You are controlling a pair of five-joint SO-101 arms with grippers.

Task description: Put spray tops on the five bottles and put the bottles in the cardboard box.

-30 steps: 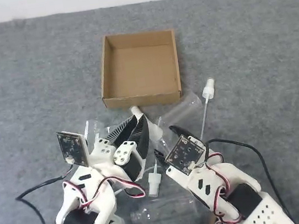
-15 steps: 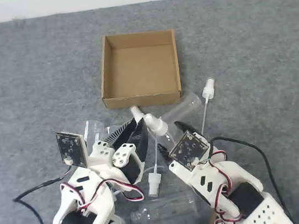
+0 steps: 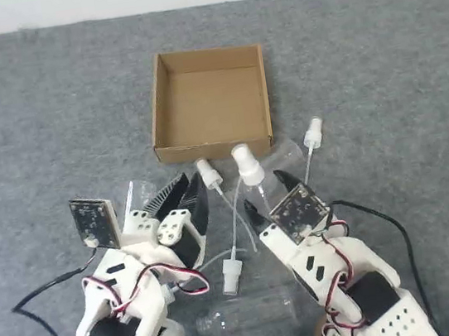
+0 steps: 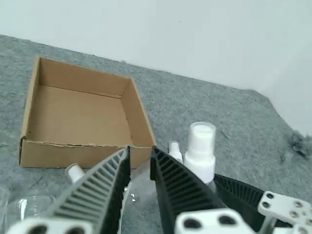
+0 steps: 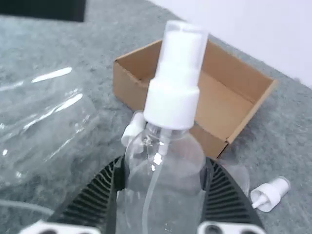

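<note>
My right gripper [image 3: 266, 195] [image 5: 163, 187] is shut on a clear bottle [image 5: 163, 161] held upright, with a white spray top [image 3: 247, 162] [image 5: 174, 83] [image 4: 200, 146] on its neck. It stands just in front of the open cardboard box [image 3: 213, 147] [image 5: 131, 80] [image 4: 83, 153]. My left gripper [image 3: 193, 181] [image 4: 140, 153] is to the left of that bottle, its fingers a narrow gap apart with nothing between them. A loose spray top [image 3: 206, 173] lies at its tip.
More clear bottles lie on the grey carpet: one near the box's right corner [image 3: 283, 158] [image 5: 44, 112], one between the arms' bases [image 3: 245, 311], one partly behind the left arm [image 3: 138, 192]. Loose spray tops with tubes lie at the right [image 3: 313, 132] [image 5: 270, 192] and centre [image 3: 233, 277].
The right gripper has carried the capped bottle up and toward the box. The left gripper has drawn back to the left, away from the spray top.
</note>
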